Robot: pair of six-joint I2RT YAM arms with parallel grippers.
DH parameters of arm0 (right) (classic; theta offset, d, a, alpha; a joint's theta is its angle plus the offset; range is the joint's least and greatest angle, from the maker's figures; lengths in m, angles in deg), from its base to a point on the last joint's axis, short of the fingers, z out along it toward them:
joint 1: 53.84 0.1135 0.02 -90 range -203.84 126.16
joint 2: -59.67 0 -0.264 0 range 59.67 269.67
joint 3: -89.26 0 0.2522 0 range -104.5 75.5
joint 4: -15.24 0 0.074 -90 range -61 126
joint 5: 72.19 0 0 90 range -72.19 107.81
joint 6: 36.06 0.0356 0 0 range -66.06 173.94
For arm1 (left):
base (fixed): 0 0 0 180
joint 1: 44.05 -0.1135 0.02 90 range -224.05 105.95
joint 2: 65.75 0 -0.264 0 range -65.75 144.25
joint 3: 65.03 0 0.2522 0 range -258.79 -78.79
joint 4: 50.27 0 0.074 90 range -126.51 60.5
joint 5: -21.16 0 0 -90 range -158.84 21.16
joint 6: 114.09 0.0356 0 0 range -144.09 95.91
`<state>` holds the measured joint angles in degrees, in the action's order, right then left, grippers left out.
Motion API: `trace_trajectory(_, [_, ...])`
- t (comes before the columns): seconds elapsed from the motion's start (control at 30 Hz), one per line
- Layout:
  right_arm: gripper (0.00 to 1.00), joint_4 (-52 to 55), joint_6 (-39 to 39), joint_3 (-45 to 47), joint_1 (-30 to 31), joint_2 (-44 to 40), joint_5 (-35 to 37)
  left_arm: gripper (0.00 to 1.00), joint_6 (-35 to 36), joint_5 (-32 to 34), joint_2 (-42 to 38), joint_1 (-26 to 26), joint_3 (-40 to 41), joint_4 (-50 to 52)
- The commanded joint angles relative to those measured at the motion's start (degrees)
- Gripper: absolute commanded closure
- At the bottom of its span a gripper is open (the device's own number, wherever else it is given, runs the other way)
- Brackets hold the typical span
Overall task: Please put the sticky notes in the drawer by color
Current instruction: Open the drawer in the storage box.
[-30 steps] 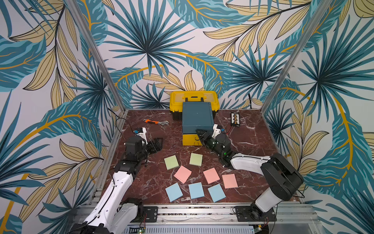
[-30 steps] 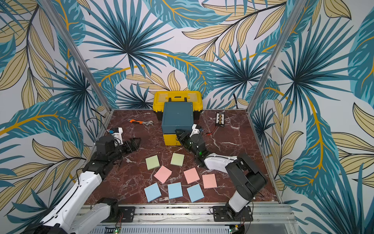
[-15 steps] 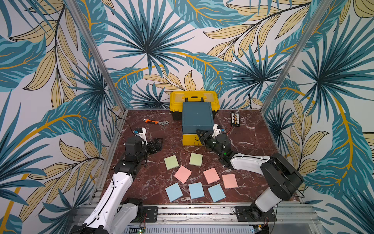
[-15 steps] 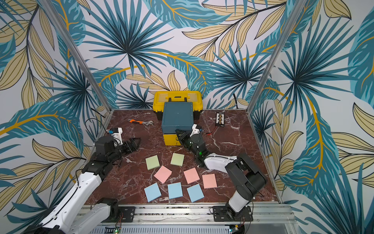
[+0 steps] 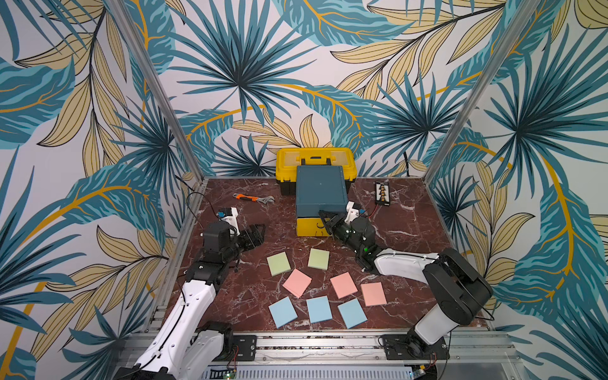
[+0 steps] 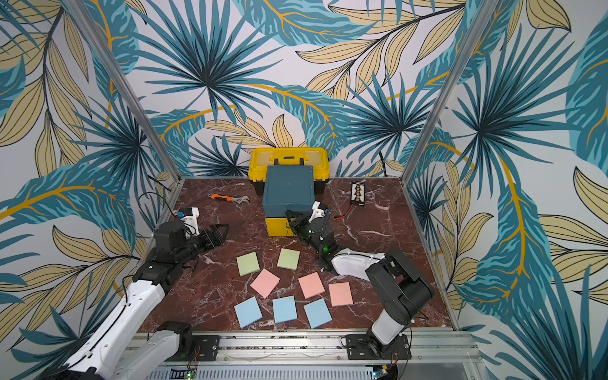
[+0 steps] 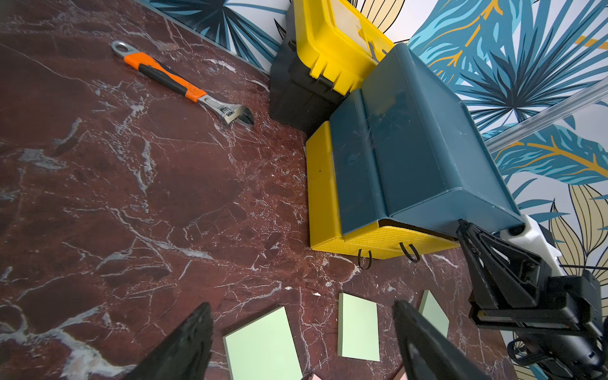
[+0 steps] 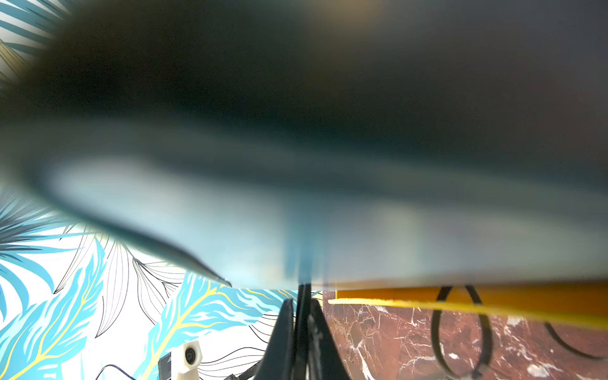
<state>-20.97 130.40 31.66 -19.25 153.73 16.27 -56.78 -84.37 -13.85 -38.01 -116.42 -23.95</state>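
Shows a dark red marble table (image 5: 237,296) walled in by leaf-print panels, seen from above. Places the drawer chest (image 5: 320,190) at the back middle, teal on top and yellow below, just in front of a yellow toolbox (image 5: 316,158).

Finds the right gripper (image 5: 324,217) pressed against the chest's front, at the seam between the teal top drawer (image 7: 421,210) and the yellow one beneath. Differs from a second ago in one thing only: jaws then parted, now pinched together. Reveals, in the right wrist view, the fingertips (image 8: 283,329) closed on a thin black strand rising to the teal edge, most likely that drawer's cord pull (image 8: 304,291). Cannot confirm more through the blur.

Keeps the left gripper (image 5: 260,233) where it was, jaws apart and empty, hovering over the table's left side, well apart from the chest.

Leaves the sticky notes (image 5: 297,283) untouched, flat on the table in front of the chest. Counts two green, three pink and three blue in both top views, plus a third green note (image 7: 434,314) in the left wrist view only.

Shows no drawer pulled out yet. Suggests a fresh grip for opening the top drawer, and calls next for a straight pull toward the front rail. Puts the color sorting itself at not yet begun. Risks the thin cord slipping from the jaws.
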Motion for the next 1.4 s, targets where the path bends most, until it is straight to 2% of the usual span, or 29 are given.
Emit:
trace_trajectory(0.0, [0.87, 1.55, 0.13, 0.42, 0.39, -2.91, -1.82, 0.13, -0.24, -0.47, -0.43, 0.20, 0.84, -0.06])
trace_trajectory(0.27, [0.88, 4.29, -1.27, 3.34, 0.94, -7.46, -0.26, 0.13, -0.31, -0.20, 0.73, 0.17, 0.55, -0.17])
trace_trajectory(0.83, [0.88, -1.68, 2.20, 12.06, 5.27, -8.90, 1.27, 0.13, -1.23, -0.37, 1.16, 0.20, -1.00, 0.48])
trace_trajectory(1.37, [0.87, 11.39, -1.03, 14.42, 8.61, -21.33, 4.41, 0.14, -2.05, -0.71, 3.44, 0.28, -1.57, -0.71])
